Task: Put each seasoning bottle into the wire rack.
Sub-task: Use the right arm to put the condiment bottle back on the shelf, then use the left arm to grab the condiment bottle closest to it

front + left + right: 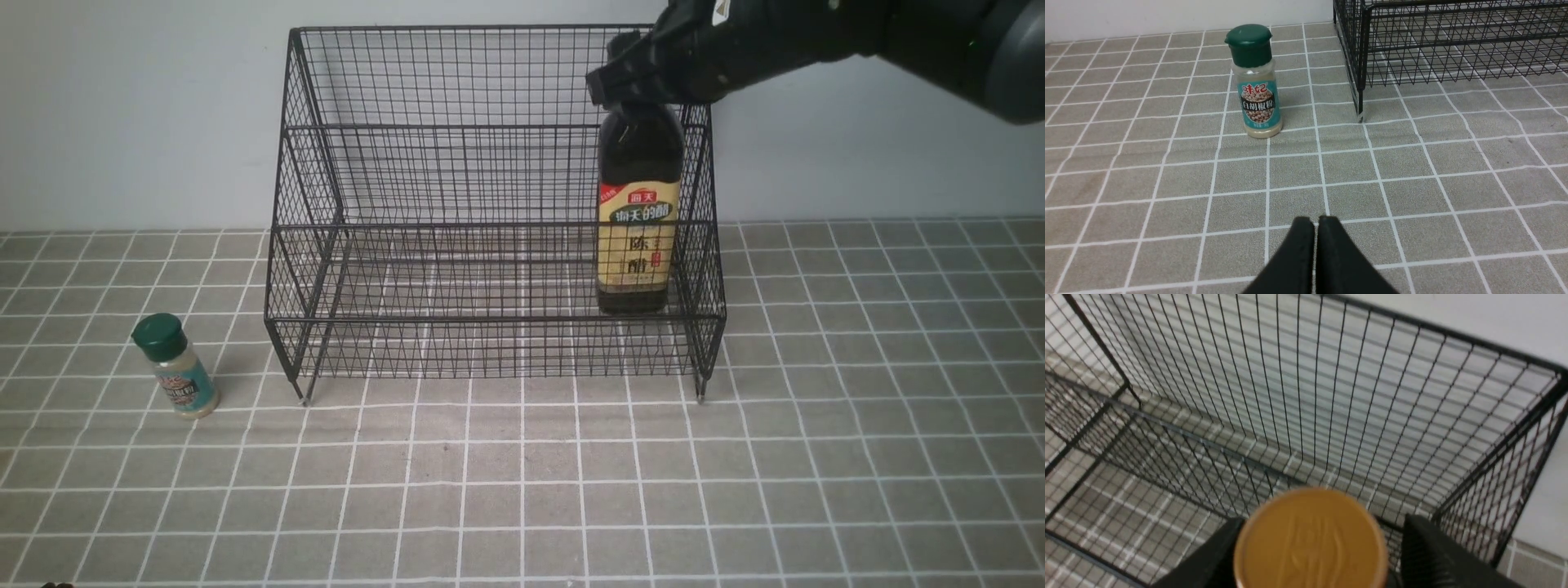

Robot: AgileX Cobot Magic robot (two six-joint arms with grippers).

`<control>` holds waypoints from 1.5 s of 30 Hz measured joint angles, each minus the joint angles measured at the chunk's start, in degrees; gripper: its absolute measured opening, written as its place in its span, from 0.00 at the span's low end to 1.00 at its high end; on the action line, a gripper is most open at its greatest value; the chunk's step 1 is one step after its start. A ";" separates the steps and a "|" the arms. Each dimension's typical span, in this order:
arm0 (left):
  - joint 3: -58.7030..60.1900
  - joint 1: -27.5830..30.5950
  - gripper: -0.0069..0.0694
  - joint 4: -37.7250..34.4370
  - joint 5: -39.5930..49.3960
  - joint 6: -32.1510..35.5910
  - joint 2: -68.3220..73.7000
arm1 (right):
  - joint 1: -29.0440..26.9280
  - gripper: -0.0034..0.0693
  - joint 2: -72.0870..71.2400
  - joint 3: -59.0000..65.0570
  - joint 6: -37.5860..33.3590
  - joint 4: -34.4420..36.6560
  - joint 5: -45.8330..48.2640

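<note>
The tall dark vinegar bottle (639, 237) with a yellow label stands upright on the lower tier of the black wire rack (490, 131), at its right end. My right gripper (629, 90) is over the bottle's top. In the right wrist view its fingers (1425, 555) stand wider than the gold cap (1310, 543), one on each side, so the gripper (1323, 524) is open. The small shaker (175, 367) with a green cap stands on the table left of the rack. In the left wrist view my left gripper (1316, 222) is shut and empty, short of the shaker (1257, 90).
The rack's front left leg (1359, 116) stands close to the right of the shaker. The rack's tall back and right side (1494, 465) hem in the right gripper. A grey tiled cloth (522, 490) covers the table; a white wall is behind.
</note>
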 joint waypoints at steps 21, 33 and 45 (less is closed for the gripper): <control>0.00 0.00 0.08 0.00 0.00 0.00 0.00 | 0.00 0.17 -36.45 3.65 -0.07 -1.66 27.06; 0.00 0.00 0.08 0.00 0.00 0.00 0.00 | 0.00 0.03 -76.69 54.25 6.29 2.09 -9.28; 0.00 0.00 0.08 0.00 0.00 0.00 0.00 | 0.00 0.03 -94.12 75.88 6.02 -0.32 -21.57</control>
